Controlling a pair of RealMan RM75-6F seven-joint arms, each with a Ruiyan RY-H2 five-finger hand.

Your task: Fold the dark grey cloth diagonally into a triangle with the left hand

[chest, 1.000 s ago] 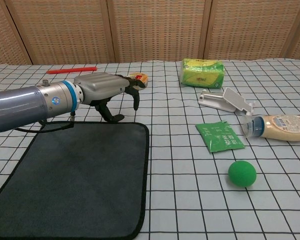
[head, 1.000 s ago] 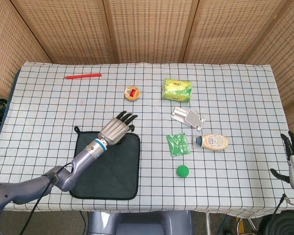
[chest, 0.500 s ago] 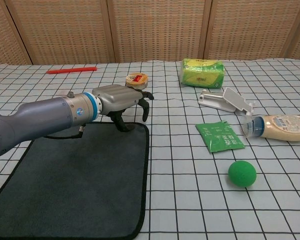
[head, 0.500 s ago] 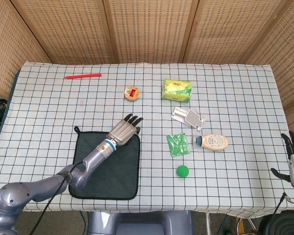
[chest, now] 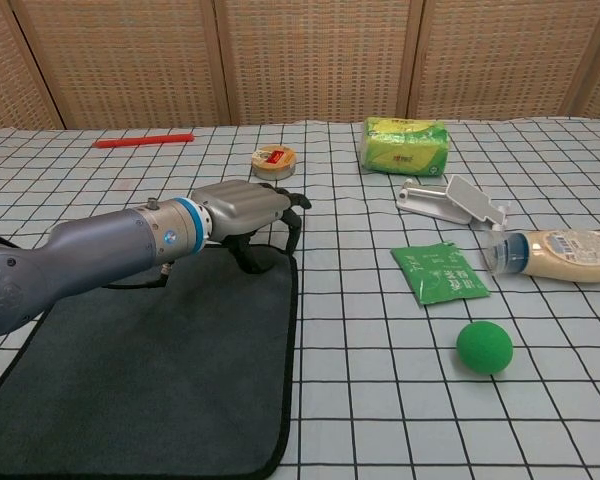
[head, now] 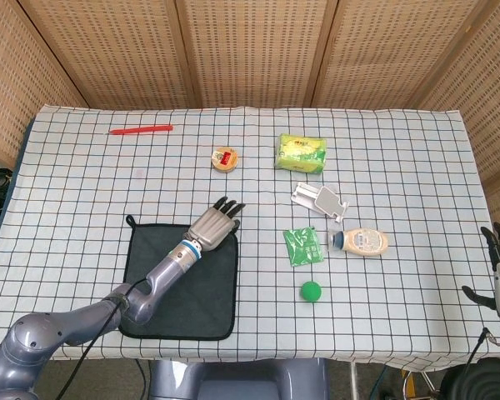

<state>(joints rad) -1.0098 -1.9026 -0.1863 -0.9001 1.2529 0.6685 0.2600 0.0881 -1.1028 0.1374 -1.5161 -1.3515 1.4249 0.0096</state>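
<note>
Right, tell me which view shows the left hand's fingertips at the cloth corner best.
Chest view: the left hand shows side-on, fingertips curled down by the dark grey cloth corner. Head view shows only its back from above.

A dark grey square cloth with black stitched edging lies flat and unfolded on the checked table covering, near the front edge, left of centre. A small black hanging loop sticks out at its far left corner. Its far right corner sits under a metal forearm and hand.
</note>
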